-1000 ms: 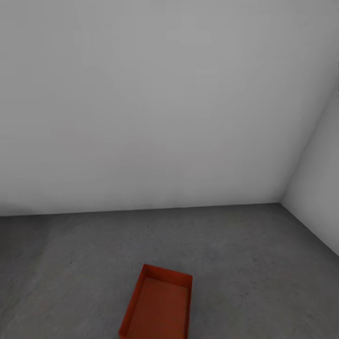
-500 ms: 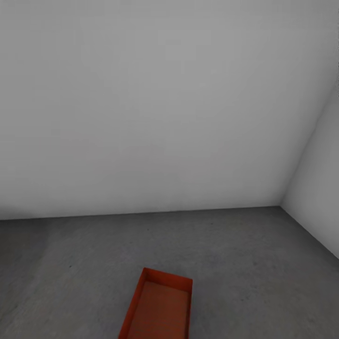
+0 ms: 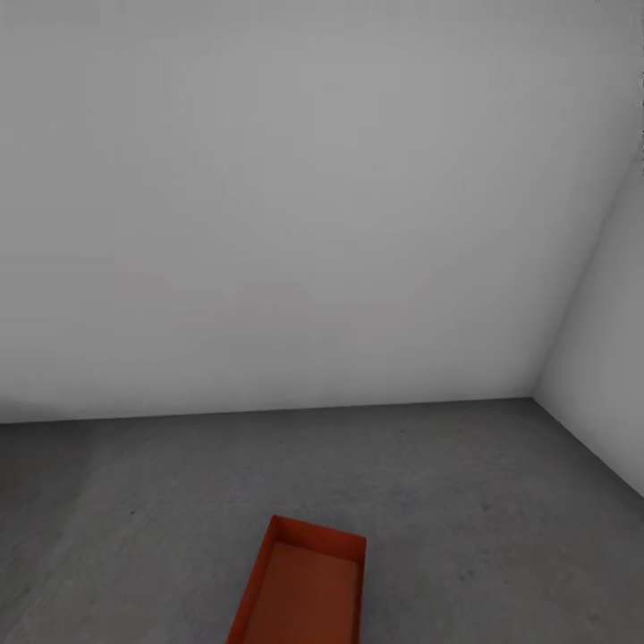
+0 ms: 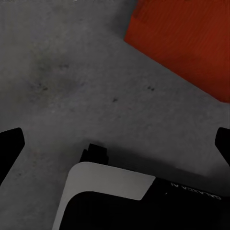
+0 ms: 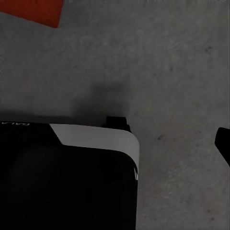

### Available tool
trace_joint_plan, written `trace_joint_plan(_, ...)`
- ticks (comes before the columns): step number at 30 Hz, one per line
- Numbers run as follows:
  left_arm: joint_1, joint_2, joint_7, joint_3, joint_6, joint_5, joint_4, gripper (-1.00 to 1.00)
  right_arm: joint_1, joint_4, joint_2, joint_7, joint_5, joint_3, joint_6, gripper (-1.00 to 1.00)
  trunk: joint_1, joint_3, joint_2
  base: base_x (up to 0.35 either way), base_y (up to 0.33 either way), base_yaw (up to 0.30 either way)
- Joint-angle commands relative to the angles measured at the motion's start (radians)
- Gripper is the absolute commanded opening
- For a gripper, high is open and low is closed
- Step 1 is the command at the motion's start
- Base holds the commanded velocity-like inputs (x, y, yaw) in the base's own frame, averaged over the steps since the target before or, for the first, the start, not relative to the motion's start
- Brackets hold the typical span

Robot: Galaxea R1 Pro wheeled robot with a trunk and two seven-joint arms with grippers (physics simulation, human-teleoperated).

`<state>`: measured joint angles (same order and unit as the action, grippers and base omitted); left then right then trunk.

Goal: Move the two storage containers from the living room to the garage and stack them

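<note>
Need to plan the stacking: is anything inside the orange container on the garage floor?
The visible part of the container looks empty, bare orange bottom, resting on the concrete floor. Its near end runs off the head view, so that part is unseen.

Grey concrete floor (image 3: 465, 501), rough + mottled w/ small dark specks, runs back to plain white walls and a corner at the right. One orange-red storage container (image 3: 304, 586) sits directly on it near the lower edge of head view, open top up, cut off by the frame. Same bin's ribbed wall shows on the floor in left wrist view (image 4: 187, 40); a corner in right wrist view (image 5: 31, 10)
</note>
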<state>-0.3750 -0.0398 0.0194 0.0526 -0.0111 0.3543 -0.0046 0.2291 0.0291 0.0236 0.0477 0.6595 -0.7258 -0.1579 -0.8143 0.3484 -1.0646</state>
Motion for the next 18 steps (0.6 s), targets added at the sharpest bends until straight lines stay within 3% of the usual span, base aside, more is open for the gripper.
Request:
trace_joint_plan(1,-0.001,0.000,0.002,0.006,-0.001,0.006,0.000,1.00,0.001,0.003,0.000,0.001,0.007,-0.008,-0.005,1.00,0.000,-0.001,-0.001,0.000,0.000,0.000)
trace_joint_plan(7,0.000,0.013,0.001,0.001,-0.001,0.008,-0.011,1.00,0.001,0.003,-0.003,0.000,0.009,-0.007,-0.005,1.00,0.000,-0.010,-0.001,0.000,0.000,0.000)
trace_joint_plan(13,0.009,0.115,0.002,-0.002,0.012,0.019,0.000,1.00,0.001,0.003,-0.004,0.001,0.012,-0.007,-0.005,1.00,0.000,-0.019,-0.001,0.000,0.000,0.000)
trace_joint_plan(15,0.031,0.119,0.006,-0.002,0.008,0.020,0.001,1.00,0.001,0.003,-0.005,0.001,0.013,-0.006,-0.005,1.00,0.000,-0.022,-0.001,0.000,0.000,0.000)
trace_joint_plan(18,0.058,0.088,0.008,-0.001,0.004,0.024,0.002,1.00,0.001,0.003,-0.005,0.001,0.014,-0.006,-0.005,1.00,0.000,-0.027,-0.001,0.000,0.000,0.000)
